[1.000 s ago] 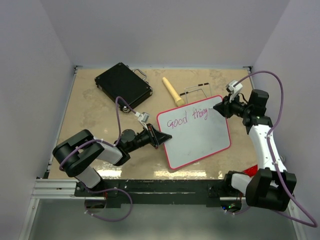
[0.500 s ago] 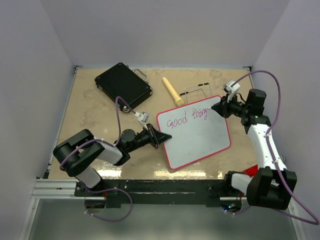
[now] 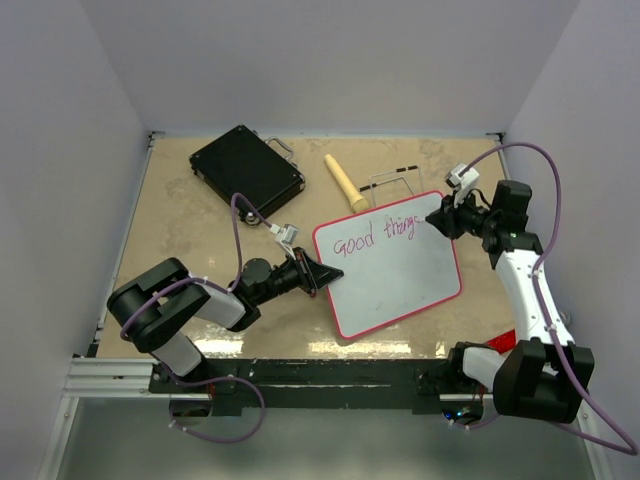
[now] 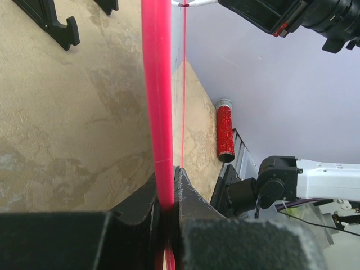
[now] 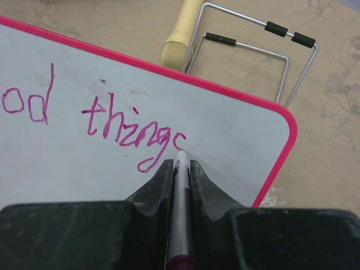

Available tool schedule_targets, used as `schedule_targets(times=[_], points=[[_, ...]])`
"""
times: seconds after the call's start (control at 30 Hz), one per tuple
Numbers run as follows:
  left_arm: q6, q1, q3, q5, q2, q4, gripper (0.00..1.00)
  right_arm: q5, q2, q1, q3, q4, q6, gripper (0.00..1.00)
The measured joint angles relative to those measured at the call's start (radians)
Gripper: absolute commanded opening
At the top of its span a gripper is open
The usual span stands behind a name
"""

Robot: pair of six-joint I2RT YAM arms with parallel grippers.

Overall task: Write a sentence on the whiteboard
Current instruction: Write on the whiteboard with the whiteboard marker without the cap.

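Noted whiteboard held up off table, right of centre, with sentence reading "Good things" in pink. Found right gripper clamped on marker, tip touching board at the last letter. Found left gripper pinched on board's left rim. Logged case far left, cream cylinder and wire stand just beyond board.

Beige mottled table, black case, cream cylinder, wire stand, whiteboard, red glitter tube

Bright, even light, soft shadows. Glare strip on table just nearside of whiteboard. My fingers blurred close-up.
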Motion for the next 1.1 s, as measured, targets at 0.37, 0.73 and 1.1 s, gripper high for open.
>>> schedule_targets(times=[0.37, 0.73, 1.1], points=[[-0.004, 0.000, 0.000, -0.002, 0.000, -0.002, 0.00, 0.016, 0.001, 0.001, 0.000, -0.060, -0.051, 0.00], [0.000, 0.002, 0.000, 0.001, 0.002, 0.004, 0.00, -0.032, -0.054, 0.024, 0.141, -0.185, -0.092, 0.00], [-0.001, 0.002, 0.000, -0.001, 0.007, 0.008, 0.00, -0.198, -0.176, 0.024, 0.156, -0.227, -0.148, 0.00]])
